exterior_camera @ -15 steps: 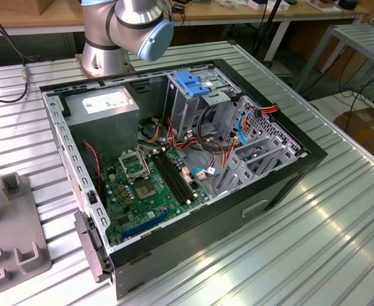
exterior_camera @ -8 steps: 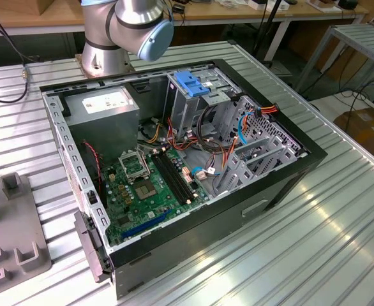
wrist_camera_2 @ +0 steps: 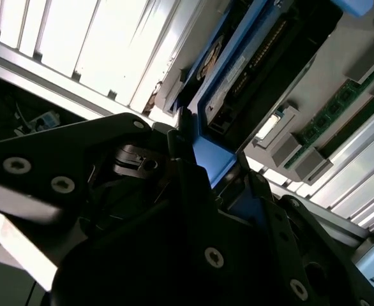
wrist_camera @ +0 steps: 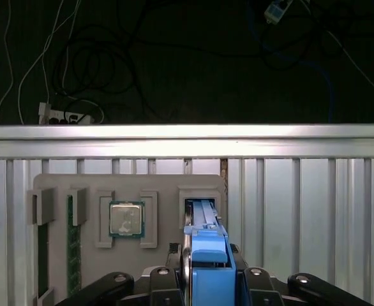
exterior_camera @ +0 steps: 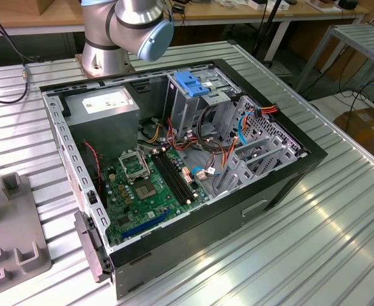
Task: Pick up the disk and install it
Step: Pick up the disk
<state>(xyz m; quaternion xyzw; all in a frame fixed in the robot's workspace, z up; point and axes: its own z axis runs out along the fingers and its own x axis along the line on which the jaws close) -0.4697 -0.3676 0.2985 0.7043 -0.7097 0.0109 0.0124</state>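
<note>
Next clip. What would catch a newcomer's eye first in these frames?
In the first wrist view, the disk with its bright-blue rails jumps out. It is clamped in the claw at a slot of the grey tray, which also holds a processor chip. In the exterior view, the open computer case with its green motherboard dominates the ribbed metal table.

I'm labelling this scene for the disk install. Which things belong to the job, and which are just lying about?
Job: disk, gripped in the hand; drive cage in the case, likely its bay.
Lying about: CPU and RAM sticks in the tray; power supply; motherboard.
</note>
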